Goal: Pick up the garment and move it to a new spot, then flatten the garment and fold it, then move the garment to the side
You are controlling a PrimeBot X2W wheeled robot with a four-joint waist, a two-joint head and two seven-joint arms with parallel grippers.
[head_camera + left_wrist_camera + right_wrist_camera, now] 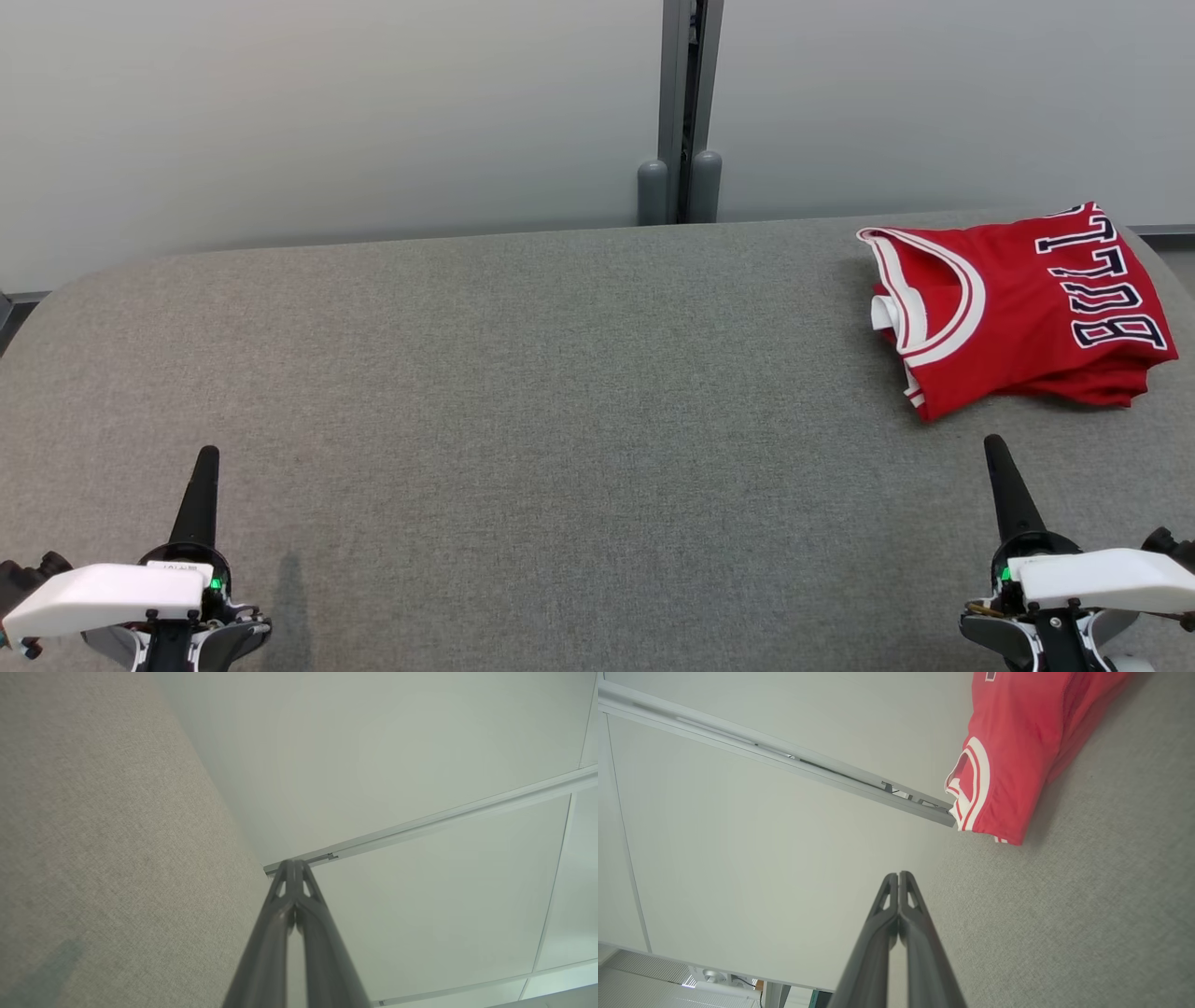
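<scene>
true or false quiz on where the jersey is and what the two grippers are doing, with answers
1. The red jersey lies at the far right of the table. True.
2. The right gripper grips the jersey. False: it is shut on nothing, short of the jersey.
3. The left gripper is shut. True.
4. The jersey is spread out flat in the table's middle. False: it lies folded, at the right.

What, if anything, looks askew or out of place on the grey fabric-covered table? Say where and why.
The folded red jersey with white trim sits at the far right corner of the grey fabric-covered table, skewed to its edges, layers uneven along the near hem. Nothing spilled or damaged.
</scene>
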